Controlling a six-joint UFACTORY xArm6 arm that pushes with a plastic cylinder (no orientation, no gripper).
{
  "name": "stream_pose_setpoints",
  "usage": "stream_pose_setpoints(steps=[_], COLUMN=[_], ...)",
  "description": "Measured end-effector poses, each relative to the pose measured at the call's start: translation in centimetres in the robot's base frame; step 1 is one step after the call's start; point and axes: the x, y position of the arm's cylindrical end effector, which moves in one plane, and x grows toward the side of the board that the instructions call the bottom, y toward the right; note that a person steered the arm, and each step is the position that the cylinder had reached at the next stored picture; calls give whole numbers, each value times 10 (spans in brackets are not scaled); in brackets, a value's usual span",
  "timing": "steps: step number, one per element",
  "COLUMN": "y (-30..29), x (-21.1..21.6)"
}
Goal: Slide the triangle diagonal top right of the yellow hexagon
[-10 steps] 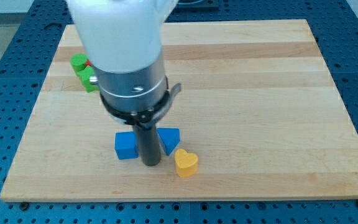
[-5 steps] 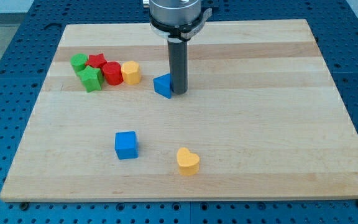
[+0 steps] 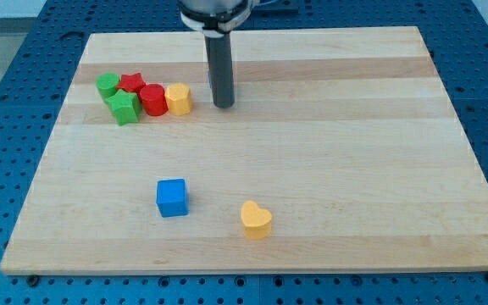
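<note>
The yellow hexagon sits at the right end of a cluster of blocks at the board's upper left. My tip rests on the board a short way to the right of the hexagon, not touching it. Only a sliver of the blue triangle shows in this view. The rest of it is hidden behind the rod.
Left of the hexagon are a red cylinder, a red star, a green star and another green block. A blue cube and a yellow heart lie near the view's bottom on the wooden board.
The rod pushed the blue triangle from beside the blue cube up toward the hexagon. It has since moved further up and left, and the triangle is now almost wholly hidden behind the rod.
</note>
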Motion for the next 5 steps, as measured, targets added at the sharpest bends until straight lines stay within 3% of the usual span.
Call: stream_pose_setpoints(steps=[2, 3, 5], y=[53, 61, 1], x=[-16, -49, -61])
